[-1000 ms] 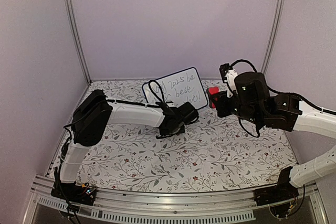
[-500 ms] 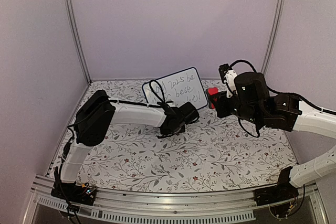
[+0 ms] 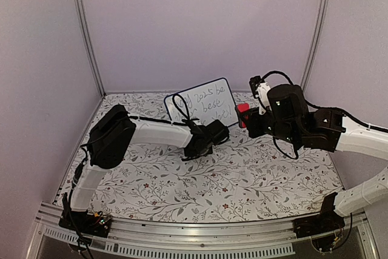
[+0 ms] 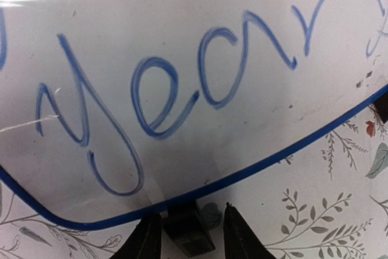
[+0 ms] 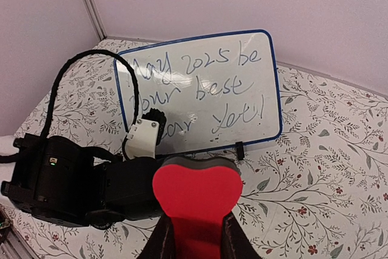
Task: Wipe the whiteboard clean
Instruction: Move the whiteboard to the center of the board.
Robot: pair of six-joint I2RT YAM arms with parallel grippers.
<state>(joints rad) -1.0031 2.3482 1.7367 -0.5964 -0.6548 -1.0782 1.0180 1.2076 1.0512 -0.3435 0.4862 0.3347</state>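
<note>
The whiteboard (image 3: 206, 102) stands tilted at the back of the table, with blue handwriting across it (image 5: 200, 89). In the left wrist view its lower edge (image 4: 182, 59) fills the frame, showing the word "year". My left gripper (image 4: 189, 213) straddles the board's black left foot (image 4: 188, 235). The left finger touches the foot and the right finger stands a little apart from it. My right gripper (image 5: 195, 225) is shut on a red eraser (image 5: 195, 195), held just right of the board (image 3: 244, 113) and clear of its surface.
The table has a floral cloth (image 3: 242, 180). Pale walls and metal corner posts (image 3: 85, 34) close in the back and sides. The board's second black foot (image 5: 240, 150) rests on the cloth. A black cable (image 3: 179, 104) loops over the left arm in front of the board.
The left jaws have narrowed around the board's foot. The right arm with the eraser has shifted slightly left toward the board.
</note>
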